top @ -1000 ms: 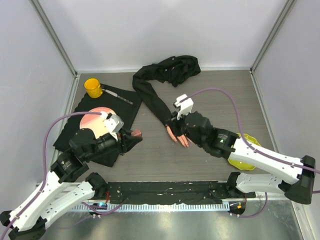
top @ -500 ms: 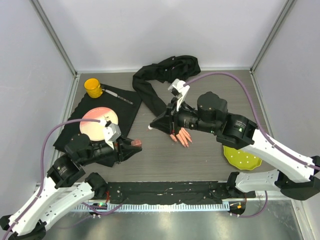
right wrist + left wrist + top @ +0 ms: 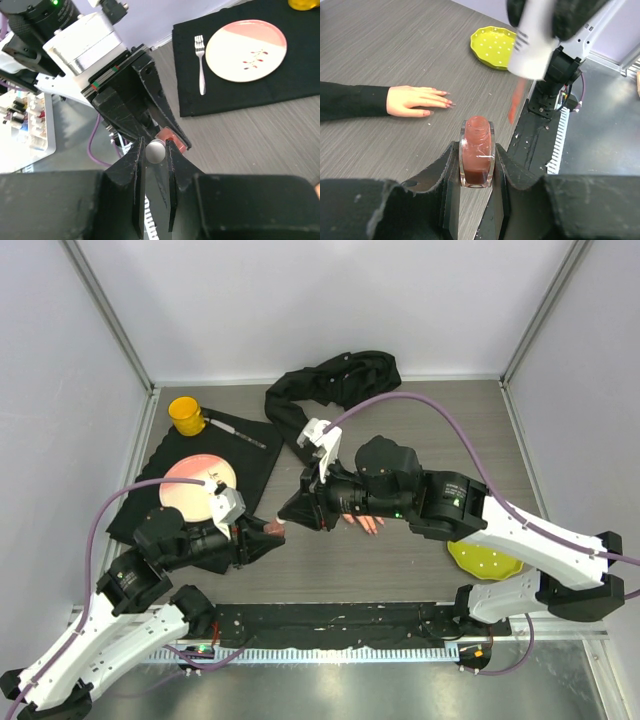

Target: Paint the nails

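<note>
An uncapped polish bottle (image 3: 477,157) of pinkish-red polish sits upright in my left gripper (image 3: 477,167), which is shut on it well above the table near the front. My right gripper (image 3: 155,151) is shut on the bottle's white cap (image 3: 155,151). The cap (image 3: 532,50) hovers just above and beside the bottle's neck, with a blurred red brush (image 3: 516,102) hanging below it. The mannequin hand (image 3: 415,100) lies flat, its nails (image 3: 449,103) pinkish-red and its black sleeve (image 3: 300,430) trailing back. From the top, the right arm covers most of the hand (image 3: 368,525).
A black mat (image 3: 255,455) at the left holds a pink plate (image 3: 195,480) and a fork (image 3: 201,65). A yellow cup (image 3: 186,412) stands at its far corner. A yellow dotted plate (image 3: 485,558) lies at the right, partly under the right arm.
My right arm has swung left from above the mannequin hand to the bottle, carrying the cap and brush. The left gripper and the bottle have barely moved.
</note>
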Motion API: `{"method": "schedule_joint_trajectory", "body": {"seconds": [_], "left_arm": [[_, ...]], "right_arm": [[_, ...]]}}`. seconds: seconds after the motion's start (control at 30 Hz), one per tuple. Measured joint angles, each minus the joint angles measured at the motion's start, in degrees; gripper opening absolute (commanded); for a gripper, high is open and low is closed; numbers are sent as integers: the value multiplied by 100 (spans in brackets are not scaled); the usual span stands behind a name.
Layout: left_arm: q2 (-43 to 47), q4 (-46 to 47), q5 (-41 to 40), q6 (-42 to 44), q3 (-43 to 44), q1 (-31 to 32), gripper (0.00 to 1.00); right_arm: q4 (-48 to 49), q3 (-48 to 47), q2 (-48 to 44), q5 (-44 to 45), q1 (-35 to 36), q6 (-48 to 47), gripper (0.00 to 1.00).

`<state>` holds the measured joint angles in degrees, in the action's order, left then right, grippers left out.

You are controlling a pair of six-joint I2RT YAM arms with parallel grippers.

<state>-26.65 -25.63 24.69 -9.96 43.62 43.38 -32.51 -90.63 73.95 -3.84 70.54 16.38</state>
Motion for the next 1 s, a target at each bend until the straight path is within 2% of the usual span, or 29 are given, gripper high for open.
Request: {"method": "schedule_joint_trajectory", "body": {"seconds": [1.0], "left_arm": [[0, -83, 90, 20, -4, 0, 0]], "right_arm": [[-315, -293, 372, 461, -4, -42, 1]]}}
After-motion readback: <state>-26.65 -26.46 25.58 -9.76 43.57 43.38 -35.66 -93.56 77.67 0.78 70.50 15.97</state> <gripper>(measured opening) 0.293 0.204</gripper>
